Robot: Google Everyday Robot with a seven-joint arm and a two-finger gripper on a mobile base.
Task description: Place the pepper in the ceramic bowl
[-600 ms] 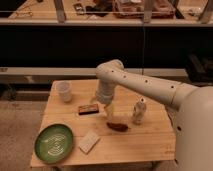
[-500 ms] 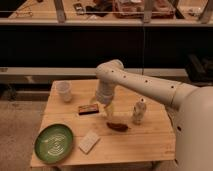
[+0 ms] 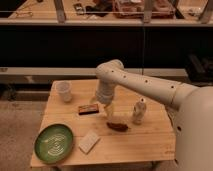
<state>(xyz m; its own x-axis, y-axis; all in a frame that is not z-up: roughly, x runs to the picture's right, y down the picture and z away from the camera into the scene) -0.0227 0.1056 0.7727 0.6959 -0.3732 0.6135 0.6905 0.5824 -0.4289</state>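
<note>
Camera view: the pepper (image 3: 117,126) lies on the tabletop (image 3: 150,142), its long axis running roughly across the frame. The end effector (image 3: 109,111) hangs just above the pepper, slightly toward frame left, apparently not touching it. It is mostly open. The ceramic bowl (image 3: 54,143) sits well to frame left of the pepper.
</note>
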